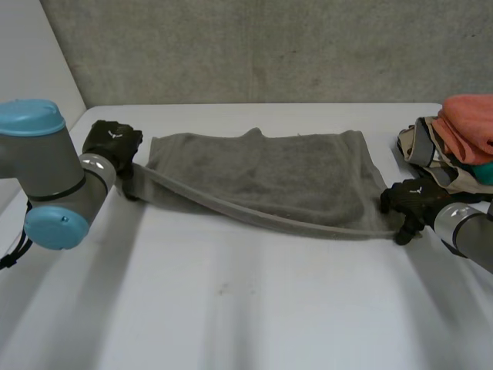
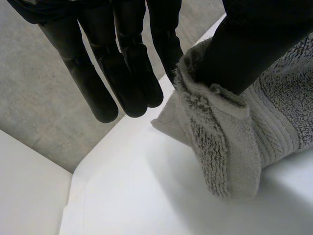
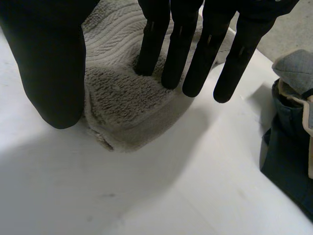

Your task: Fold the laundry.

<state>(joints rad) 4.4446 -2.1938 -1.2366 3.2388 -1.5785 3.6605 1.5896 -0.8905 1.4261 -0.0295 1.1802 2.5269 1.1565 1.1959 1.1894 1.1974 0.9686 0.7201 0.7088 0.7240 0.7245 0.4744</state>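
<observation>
Since the towel (image 1: 262, 181) lies long-ways from 9 to 3 o'clock on the tabletop (image 1: 231, 308), you've got the left hand (image 1: 112, 142) pinching its near corner at 9 and the right hand (image 1: 408, 200) still open around the one at 3; I'd guess the fold heads toward 12.

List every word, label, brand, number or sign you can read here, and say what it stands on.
No readable words or numbers.
Left hand, back: a small white mark, too small to read.
Right hand, back: the same kind of mark, too small to read.
Towel, pile of clothes, table: no label or print shows.
</observation>
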